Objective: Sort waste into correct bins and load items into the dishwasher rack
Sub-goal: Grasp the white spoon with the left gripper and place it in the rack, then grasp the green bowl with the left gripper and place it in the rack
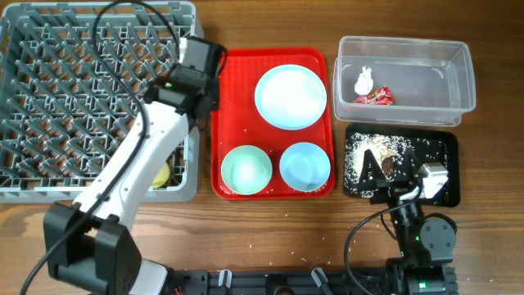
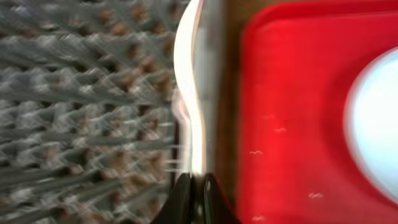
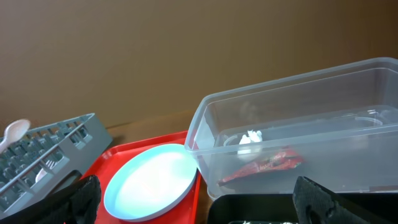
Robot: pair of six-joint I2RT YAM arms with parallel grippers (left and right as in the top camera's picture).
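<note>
Right of the left gripper [image 1: 201, 53] there are two bowls, one pale green bowl [image 1: 246, 169] and one pale blue bowl [image 1: 304, 164], plus one white plate [image 1: 290, 97] and one red tray [image 1: 233, 98]. Further right are two bins, one clear tub [image 1: 463, 74] and one black tray [image 1: 442, 143], with one red wrapper [image 1: 374, 97] and one white napkin [image 1: 363, 80]. Left of it are one grey rack [image 1: 65, 98] and one yellow cup [image 1: 161, 174]. One white utensil [image 2: 189, 93] is between its fingers.

Left arm [image 1: 135, 176] is mostly a long white shell link with black joint housings at each end and a chunky black base block. A black cable [image 1: 97, 37] loops off the top. The left hand [image 1: 196, 56] is black, and its own cam shows 2 slim dark fingers [image 2: 180, 199], pretty blurry. Right arm [image 1: 419, 233] is all black with a round motor housing, a thin black lead [image 1: 352, 238] curling beside it and a white block [image 1: 432, 174] by the wrist. The right hand's 2 fingertips [image 3: 86, 196] look matte black and lumpy.
</note>
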